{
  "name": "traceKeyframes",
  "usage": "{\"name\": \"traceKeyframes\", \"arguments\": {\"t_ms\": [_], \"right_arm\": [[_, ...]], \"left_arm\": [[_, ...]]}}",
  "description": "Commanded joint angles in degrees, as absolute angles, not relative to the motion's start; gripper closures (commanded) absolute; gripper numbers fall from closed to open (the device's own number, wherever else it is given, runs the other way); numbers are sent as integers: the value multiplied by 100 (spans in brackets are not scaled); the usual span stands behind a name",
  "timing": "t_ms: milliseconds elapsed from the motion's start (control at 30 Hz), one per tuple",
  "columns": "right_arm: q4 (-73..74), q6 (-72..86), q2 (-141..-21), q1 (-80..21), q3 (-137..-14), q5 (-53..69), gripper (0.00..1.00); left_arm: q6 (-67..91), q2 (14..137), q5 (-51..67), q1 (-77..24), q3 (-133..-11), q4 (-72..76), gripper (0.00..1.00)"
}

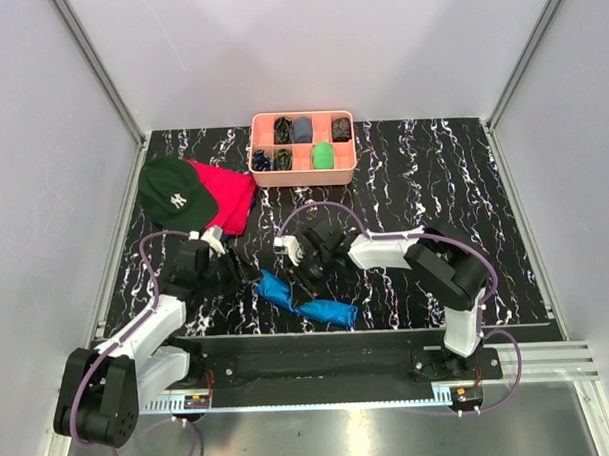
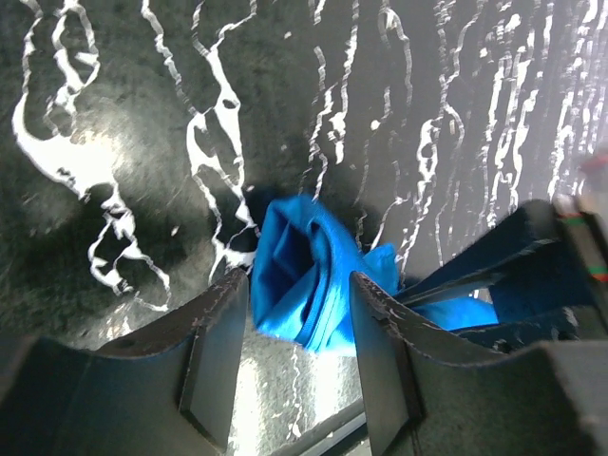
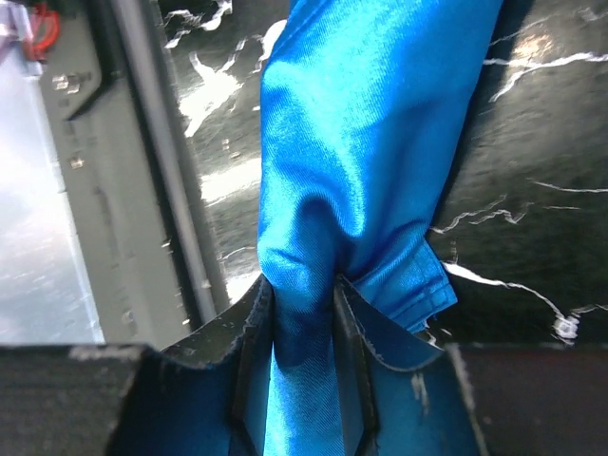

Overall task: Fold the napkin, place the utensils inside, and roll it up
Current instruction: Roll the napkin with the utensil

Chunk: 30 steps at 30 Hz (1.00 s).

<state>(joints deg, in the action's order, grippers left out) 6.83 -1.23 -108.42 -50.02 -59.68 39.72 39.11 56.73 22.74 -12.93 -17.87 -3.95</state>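
Note:
The bright blue napkin (image 1: 309, 303) lies as a long rolled bundle near the table's front edge. My right gripper (image 1: 308, 278) is shut on it; in the right wrist view the cloth (image 3: 370, 142) is pinched tight between the fingers of that gripper (image 3: 302, 290). My left gripper (image 1: 250, 274) stands open at the bundle's left end. In the left wrist view the napkin's end (image 2: 304, 275) sits between the fingertips of the left gripper (image 2: 299, 294), with a small gap on the left side only. The utensils are hidden from every view.
A pink tray (image 1: 305, 175) with small items stands at the back centre. A dark green cap (image 1: 175, 192) lies on a red cloth (image 1: 235, 195) at the back left. The metal rail (image 1: 319, 346) runs right in front of the napkin's near side.

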Motion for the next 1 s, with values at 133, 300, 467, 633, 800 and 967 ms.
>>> {"name": "traceKeyframes", "arguments": {"t_ms": [133,300,467,633,800,967], "right_arm": [[747,167,-11346,-4562,-6161,5290,68],[712,220,-11487,-4351,-6328,5615,68],[703,272,-11803,-4228,-6530,6019,69],[712,281,-11971,-4201,-6609,6117,69],[729,281,-11971,-4201,-6601,6056,69],[764,360,-11769,-4192,-6601,5652,62]], "left_arm": [[3937,6029,2944,-1274,-1688,694,55],[4025,6135,3146,-1283,-1591,782,55],[4052,6389,3217,-1283,-1547,1063,55],[4131,6845,3340,-1292,-1538,1598,56],[4192,7180,3533,-1292,-1564,1872,70],[4219,7251,3517,-1310,-1599,1698,100]]}}
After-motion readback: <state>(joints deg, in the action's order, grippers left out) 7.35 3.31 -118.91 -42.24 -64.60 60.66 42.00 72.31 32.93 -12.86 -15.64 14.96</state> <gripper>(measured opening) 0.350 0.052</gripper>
